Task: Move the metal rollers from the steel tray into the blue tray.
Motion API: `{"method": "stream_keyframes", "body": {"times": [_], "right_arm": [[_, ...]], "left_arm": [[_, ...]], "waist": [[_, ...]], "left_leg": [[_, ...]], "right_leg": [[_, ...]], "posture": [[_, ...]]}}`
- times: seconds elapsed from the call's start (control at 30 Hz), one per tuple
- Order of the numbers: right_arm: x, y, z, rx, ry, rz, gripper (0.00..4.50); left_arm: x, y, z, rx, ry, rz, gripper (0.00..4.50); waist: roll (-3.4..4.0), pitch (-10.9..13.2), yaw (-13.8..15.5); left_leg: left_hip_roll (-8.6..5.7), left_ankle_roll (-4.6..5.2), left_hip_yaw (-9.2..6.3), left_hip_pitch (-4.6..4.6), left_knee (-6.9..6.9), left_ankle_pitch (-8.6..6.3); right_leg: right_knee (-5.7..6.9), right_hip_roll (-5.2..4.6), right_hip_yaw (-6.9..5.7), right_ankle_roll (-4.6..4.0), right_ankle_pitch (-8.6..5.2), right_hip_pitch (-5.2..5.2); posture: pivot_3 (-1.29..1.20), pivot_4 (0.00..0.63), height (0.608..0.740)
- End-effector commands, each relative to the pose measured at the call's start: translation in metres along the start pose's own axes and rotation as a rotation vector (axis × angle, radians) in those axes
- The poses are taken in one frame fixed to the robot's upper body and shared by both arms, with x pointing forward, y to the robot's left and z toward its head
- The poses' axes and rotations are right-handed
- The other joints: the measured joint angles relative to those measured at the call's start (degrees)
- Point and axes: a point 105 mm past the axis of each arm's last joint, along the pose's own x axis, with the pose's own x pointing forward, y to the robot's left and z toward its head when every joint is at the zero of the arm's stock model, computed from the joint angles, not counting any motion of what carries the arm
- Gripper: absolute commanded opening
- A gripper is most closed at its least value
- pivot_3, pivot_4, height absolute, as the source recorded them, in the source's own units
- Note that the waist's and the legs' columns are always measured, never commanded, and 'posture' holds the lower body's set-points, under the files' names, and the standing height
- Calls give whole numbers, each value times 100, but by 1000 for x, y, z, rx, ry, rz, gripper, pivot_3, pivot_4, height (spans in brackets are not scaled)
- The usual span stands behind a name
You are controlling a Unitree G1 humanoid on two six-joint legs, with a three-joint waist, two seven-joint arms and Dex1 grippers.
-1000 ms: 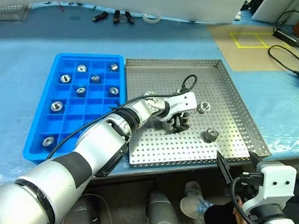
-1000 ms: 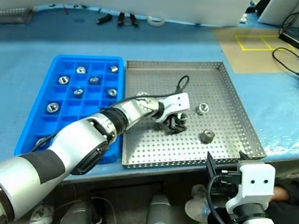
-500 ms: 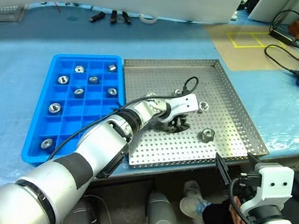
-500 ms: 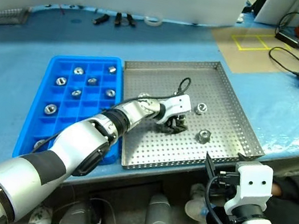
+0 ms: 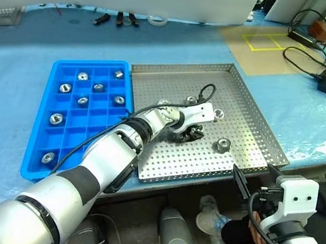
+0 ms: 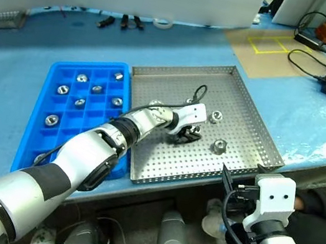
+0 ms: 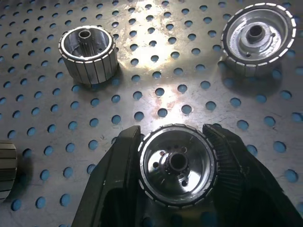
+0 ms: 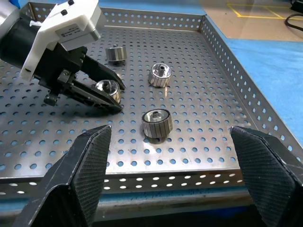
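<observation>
Left wrist view looks at a slant onto a small shiny silver ribbed roller (image 7: 176, 164) standing with its centre hole pointing up and its short axis upright on the perforated floor of the large silver-grey steel tray (image 7: 156, 94); the left tool (image 7: 176, 170) is clenched on it, one black finger pressed against each side of its ribbed wall. Two more rollers stand apart from it in this view: one (image 7: 88, 53) upright with a raised hub, another (image 7: 255, 38) upright with its recessed face showing, and the edge of a fourth (image 7: 7, 168) shows at the frame's border. From the head camera, the left tool (image 5: 187, 133) sits near the middle of the steel tray (image 5: 257, 123), which lies on the pale blue covered desk (image 5: 17, 52) just beside the bright blue plastic compartment tray (image 5: 54, 93), their long sides nearly touching. Several rollers already sit in separate compartments of the blue tray, one such roller (image 5: 56, 118) with its hole facing up. A lone roller (image 5: 221, 145) stands upright in the steel tray, near its front rim. The right tool (image 8: 165, 189) hangs off the desk's front edge, well above the tray rim, its two fingers spread wide with nothing between them.
</observation>
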Motion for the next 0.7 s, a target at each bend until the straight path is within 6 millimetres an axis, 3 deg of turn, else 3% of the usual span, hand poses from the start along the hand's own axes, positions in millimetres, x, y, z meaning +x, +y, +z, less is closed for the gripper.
{"method": "stream_keyframes", "body": {"times": [0.03,0.2,0.47,0.57,0.7], "right_arm": [[1,3,17,-15,-66,37,4260],[12,3,31,-43,-111,112,4260],[41,18,54,-67,-166,345,4260],[59,28,62,-81,-181,460,4260],[77,46,75,-88,-209,612,4260]], "left_arm": [[-10,2,30,-10,-161,-77,1702],[-43,10,48,10,-318,-189,1702],[-103,29,20,45,-354,-135,1702],[-129,25,7,31,-351,-67,1702],[-159,18,-2,8,-339,76,1702]], "waist": [[1,1,2],[2,1,37],[6,4,231],[7,8,498],[14,15,1153]], "left_leg": [[-2,0,0,-6,-2,0],[-1,9,3,-17,-5,1],[9,23,6,10,-1,9],[19,24,5,13,3,11],[28,16,7,11,5,18]], "right_leg": [[0,-3,-2,-17,10,-5],[0,-6,-8,-22,13,-14],[11,-5,-9,-29,17,8],[28,0,-9,-31,18,5],[70,1,-8,-43,11,-14]], "posture": [[-697,150,740],[-626,150,740],[-377,150,740],[-254,150,740],[-105,150,740]]}}
